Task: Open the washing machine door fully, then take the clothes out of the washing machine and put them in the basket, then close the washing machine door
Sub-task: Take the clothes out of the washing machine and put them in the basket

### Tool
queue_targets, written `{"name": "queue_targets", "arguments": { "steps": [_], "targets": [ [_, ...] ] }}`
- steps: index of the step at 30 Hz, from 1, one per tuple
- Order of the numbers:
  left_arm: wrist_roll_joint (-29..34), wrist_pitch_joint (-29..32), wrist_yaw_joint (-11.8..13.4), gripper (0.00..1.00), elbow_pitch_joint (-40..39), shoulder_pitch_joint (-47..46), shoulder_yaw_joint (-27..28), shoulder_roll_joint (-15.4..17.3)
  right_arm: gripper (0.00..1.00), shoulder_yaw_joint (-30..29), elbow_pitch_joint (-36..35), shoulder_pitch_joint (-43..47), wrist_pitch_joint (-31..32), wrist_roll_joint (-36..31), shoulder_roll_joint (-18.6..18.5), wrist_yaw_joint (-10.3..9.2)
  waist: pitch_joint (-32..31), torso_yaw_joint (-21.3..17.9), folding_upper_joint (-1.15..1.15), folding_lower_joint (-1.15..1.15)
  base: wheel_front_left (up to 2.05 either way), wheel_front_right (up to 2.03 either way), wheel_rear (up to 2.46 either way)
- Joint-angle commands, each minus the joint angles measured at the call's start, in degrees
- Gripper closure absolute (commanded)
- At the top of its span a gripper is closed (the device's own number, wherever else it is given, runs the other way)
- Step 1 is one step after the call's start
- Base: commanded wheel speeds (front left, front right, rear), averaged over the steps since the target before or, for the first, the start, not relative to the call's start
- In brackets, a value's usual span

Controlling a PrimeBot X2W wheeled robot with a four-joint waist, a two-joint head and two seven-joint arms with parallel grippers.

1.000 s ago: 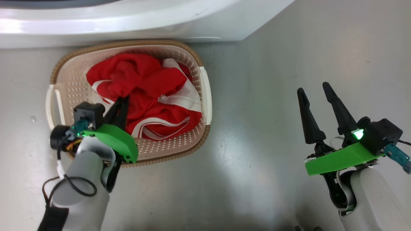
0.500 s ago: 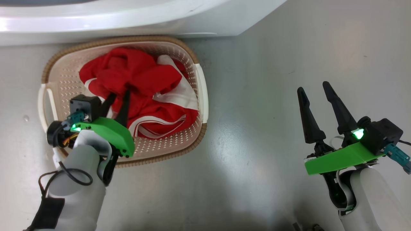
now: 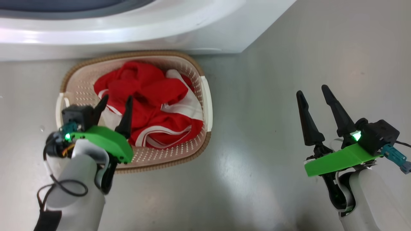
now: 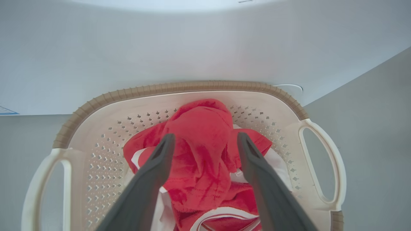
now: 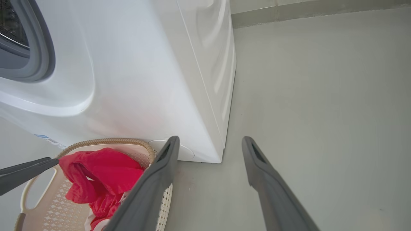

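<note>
The red and white clothes point(image 3: 151, 96) lie heaped in the cream basket point(image 3: 196, 64), which stands on the floor against the white washing machine point(image 3: 128, 29). My left gripper point(image 3: 117, 99) hovers open over the near left part of the heap. In the left wrist view its fingers point(image 4: 154, 173) straddle a red fold of the clothes point(image 4: 199, 179) without pinching it. My right gripper point(image 3: 311, 90) is open and empty above the bare floor, well right of the basket. The washing machine door is out of view.
The machine's grey rubber ring point(image 5: 41, 48) shows at the upper left of the right wrist view. Grey floor point(image 3: 257, 144) spreads between the basket and my right arm. A finger of my left gripper point(image 5: 25, 175) reaches in over the basket's handle point(image 5: 35, 189).
My left gripper has opened, let go of the red garment and drawn back a little from the heap. The head camera shifted. My right arm has stayed put.
</note>
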Motion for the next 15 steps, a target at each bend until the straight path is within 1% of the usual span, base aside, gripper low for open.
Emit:
{"name": "queue_targets", "arguments": {
  "steps": [1,6,15],
  "targets": [
    [-0.33,-0.28,-0.32,0.0,-1.19,2.66,1.86,1.66,0.0,1.4,-0.88,0.96,-0.36,0.25,-0.1,0.26,-2.1,0.05,0.0,0.0,0.0,0.0,0.0],
    [0.32,-0.28,-0.32,0.0,-3.64,5.44,4.68,1.94,0.0,1.6,0.02,1.42,-0.36,0.76,-0.1,0.26,-6.11,-0.12,0.0,0.0,0.0,0.0,0.0],
    [3.19,-0.28,-0.32,0.0,-9.96,10.5,9.69,1.05,0.0,1.51,1.45,3.1,-0.36,1.65,-0.6,0.26,-13.32,0.43,0.0,0.0,0.0,0.0,0.0]
  ]
}}
